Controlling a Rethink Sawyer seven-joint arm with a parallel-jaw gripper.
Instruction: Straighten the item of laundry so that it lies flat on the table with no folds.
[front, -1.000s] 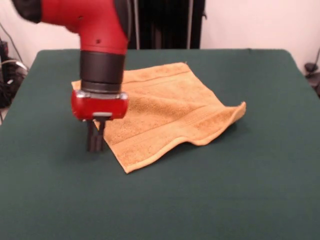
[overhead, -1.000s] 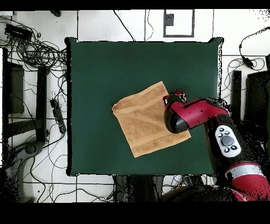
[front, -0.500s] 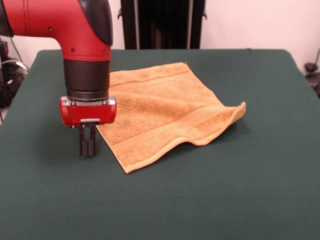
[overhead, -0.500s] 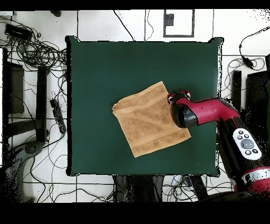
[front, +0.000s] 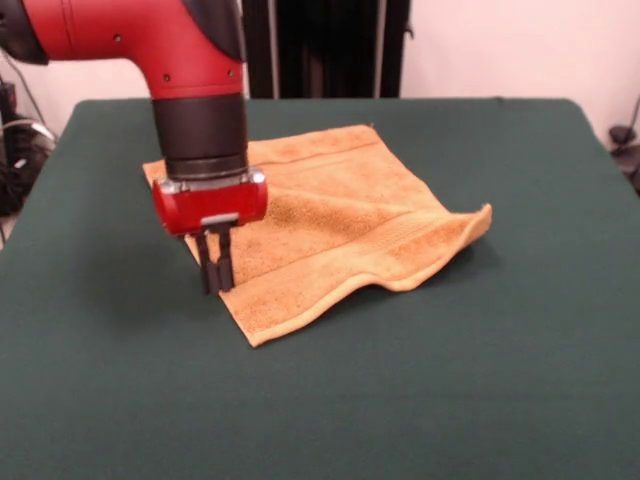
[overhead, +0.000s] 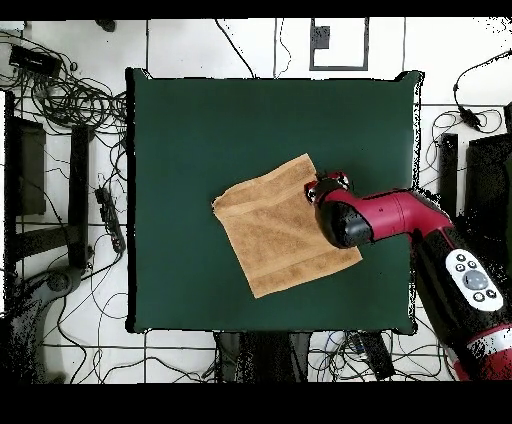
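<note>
The towel (front: 330, 225) is lying near the middle of the table (front: 480, 400), turned diagonally to the table's edges, with green top showing on every side of it. Most of the cloth is resting flat and in a single layer. One corner is not: in the front view the towel's right-hand corner is curling up off the surface, and the near hem leading to it is rippling, throwing a shadow beneath. From overhead the towel (overhead: 285, 225) is reading as a nearly full square, so no large fold appears to be left.

The gripper (front: 215, 268) is hanging just at the towel's left-hand edge as the front view shows it, opposite the raised corner. Its two dark fingers are standing close together, almost touching, with nothing visible between them. Whether the tips are pressing the hem or hovering just above it cannot be judged from here. Overhead, the arm's red head is covering them.

Assessment: the spreading is largely done. What remains, in my judgement, is flattening the lifted corner and smoothing the wavy hem beside it.
</note>
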